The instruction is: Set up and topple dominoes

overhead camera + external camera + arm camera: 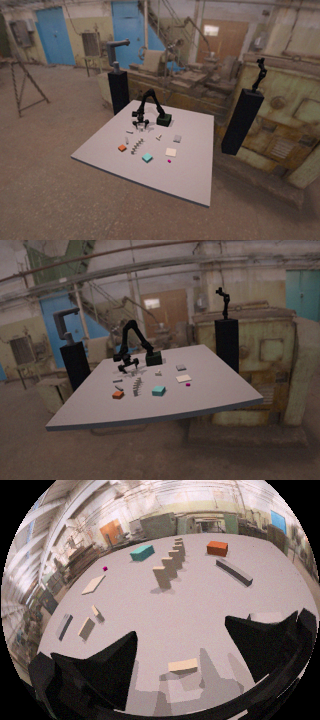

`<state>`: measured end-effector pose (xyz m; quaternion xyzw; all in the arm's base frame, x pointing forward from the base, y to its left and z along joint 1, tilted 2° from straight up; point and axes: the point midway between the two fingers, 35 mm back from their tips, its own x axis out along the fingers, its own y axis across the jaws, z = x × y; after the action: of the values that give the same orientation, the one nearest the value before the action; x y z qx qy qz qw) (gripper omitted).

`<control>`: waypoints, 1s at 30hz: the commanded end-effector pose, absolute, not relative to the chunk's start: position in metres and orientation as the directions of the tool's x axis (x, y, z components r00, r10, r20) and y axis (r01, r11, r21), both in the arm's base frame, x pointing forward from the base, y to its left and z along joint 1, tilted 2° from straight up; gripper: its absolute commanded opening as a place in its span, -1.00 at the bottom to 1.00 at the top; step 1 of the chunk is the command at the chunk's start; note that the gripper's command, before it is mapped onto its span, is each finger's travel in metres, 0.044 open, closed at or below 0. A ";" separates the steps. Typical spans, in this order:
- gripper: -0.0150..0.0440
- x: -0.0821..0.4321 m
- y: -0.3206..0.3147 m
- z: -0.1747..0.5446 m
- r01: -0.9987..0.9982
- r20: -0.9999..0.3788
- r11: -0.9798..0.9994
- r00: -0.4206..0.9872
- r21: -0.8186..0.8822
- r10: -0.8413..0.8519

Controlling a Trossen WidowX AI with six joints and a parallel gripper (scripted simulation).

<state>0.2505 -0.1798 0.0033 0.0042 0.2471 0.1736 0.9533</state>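
Several cream dominoes [132,152] [135,392] [162,578] stand upright in a row. My gripper [141,127] [131,370] [183,629] is open, its fingers wide apart above a single domino [141,129] [133,373] [183,666] and not touching it. That domino stands upright on the table, well apart from the near end of the row in the wrist view. Two more cream dominoes lie off to the side of the row, close together: one [157,138] [158,374] [86,628] and another [160,135] [98,614].
Two grey bars lie beside the row, one [126,140] [119,388] [234,572] near an orange block [122,148] [118,395] [217,549], the other [129,132] [117,380] nearer my gripper. A teal block [147,157] [158,391], cream plate [171,152], magenta piece [169,161] and grey box [177,138] lie opposite.
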 end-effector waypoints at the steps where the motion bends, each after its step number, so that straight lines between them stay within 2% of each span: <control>1: 1.00 0.264 -0.176 0.010 -0.298 -0.816 0.947 0.514 0.121 0.266; 4: 1.00 0.259 -0.172 0.030 -0.283 -0.945 0.957 0.291 0.067 0.152; 7: 1.00 0.248 -0.169 0.060 -0.292 -0.995 0.956 0.095 -0.031 -0.004; 10: 1.00 0.245 -0.169 0.069 -0.299 -0.998 0.952 0.050 -0.062 -0.049; 24: 1.00 0.245 -0.168 0.067 -0.299 -0.998 0.952 0.050 -0.062 -0.049; 30: 1.00 0.248 -0.171 0.011 -0.299 -0.998 0.952 0.050 -0.061 -0.049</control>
<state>0.2533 -0.1731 0.0420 -0.1330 0.6744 0.0838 0.7214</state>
